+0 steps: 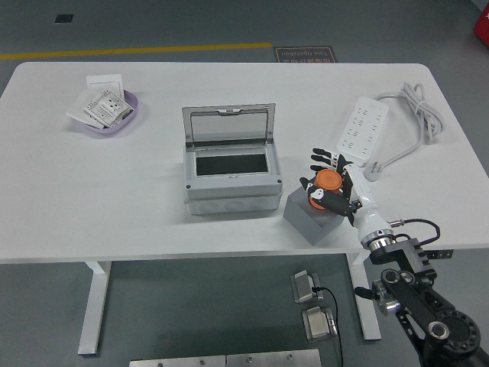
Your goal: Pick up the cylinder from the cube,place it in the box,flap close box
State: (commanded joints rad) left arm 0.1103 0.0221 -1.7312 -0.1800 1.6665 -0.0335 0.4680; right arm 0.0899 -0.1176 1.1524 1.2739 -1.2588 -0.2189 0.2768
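Note:
An orange cylinder (327,183) stands on a grey cube (309,217) near the table's front right. My right hand (334,183) is curled around the cylinder, fingers on both sides of it, with the cylinder still at the cube's top. A grey box (229,177) with its clear lid flap (228,125) raised stands just left of the cube, its dark inside open. My left arm is out of view.
A white power strip (362,128) with its cable (419,115) lies at the back right. A purple dish (108,111) holding paper packets sits at the back left. The table's near edge (191,256) runs just in front of the cube.

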